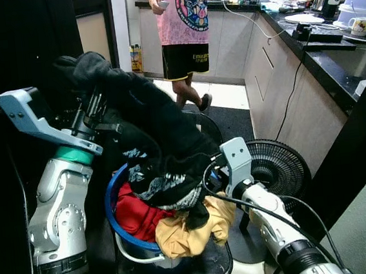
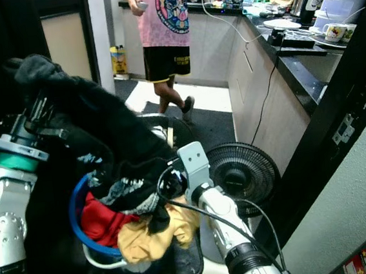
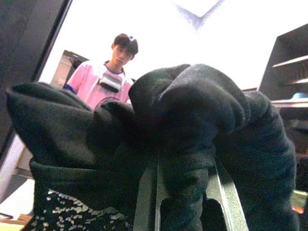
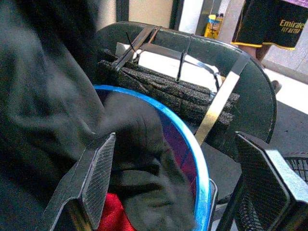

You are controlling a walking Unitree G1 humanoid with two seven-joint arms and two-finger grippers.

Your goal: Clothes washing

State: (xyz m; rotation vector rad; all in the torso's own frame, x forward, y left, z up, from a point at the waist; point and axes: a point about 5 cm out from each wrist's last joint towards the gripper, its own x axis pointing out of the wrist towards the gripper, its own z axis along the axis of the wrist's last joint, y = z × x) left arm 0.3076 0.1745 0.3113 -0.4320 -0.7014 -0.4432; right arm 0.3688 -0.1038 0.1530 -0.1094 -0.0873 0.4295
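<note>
A black garment (image 1: 156, 126) with white print hangs from my raised left gripper (image 1: 93, 97), which is shut on its bunched top. In the left wrist view the cloth (image 3: 192, 125) wraps over both fingers (image 3: 144, 202). The garment's lower part still drapes into a blue-rimmed basket (image 1: 112, 208), which holds a red garment (image 1: 135, 216) and a yellow garment (image 1: 186, 234). My right gripper (image 4: 178, 187) is open at the basket's right rim (image 4: 192, 159), its fingers (image 4: 96, 178) spread wide beside the black cloth and holding nothing.
The basket rests on a dark seat (image 1: 177, 273). A black floor fan (image 1: 280, 166) stands just right of it. A person in a pink shirt (image 1: 181, 20) stands behind. A kitchen counter (image 1: 330, 51) with cabinets runs along the right.
</note>
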